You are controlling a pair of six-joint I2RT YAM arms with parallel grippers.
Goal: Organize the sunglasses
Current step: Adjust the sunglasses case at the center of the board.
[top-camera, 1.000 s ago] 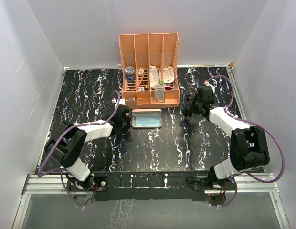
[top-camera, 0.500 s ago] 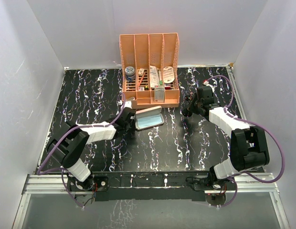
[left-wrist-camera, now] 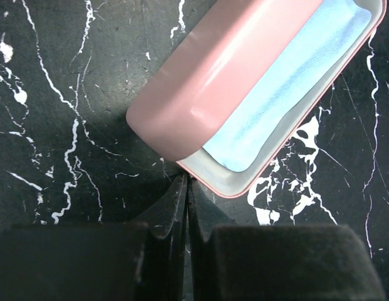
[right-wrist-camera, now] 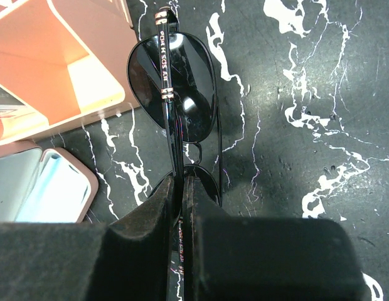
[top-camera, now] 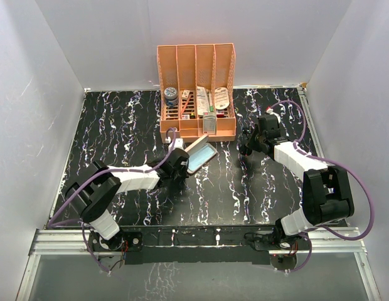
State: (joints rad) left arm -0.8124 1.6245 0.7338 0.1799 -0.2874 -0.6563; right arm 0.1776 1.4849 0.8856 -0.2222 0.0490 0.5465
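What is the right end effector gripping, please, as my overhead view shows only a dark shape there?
Observer: The right end effector is shut on one folded temple arm of the sunglasses.
Operator: Thank you. Is the case ready for them?
Observer: The pink case is open, and a blue cloth lies in its tray; no glasses show inside.
Operator: And the left end effector?
Observer: The left end effector is shut, its tips at the case's near rim; whether they pinch the rim I cannot tell.
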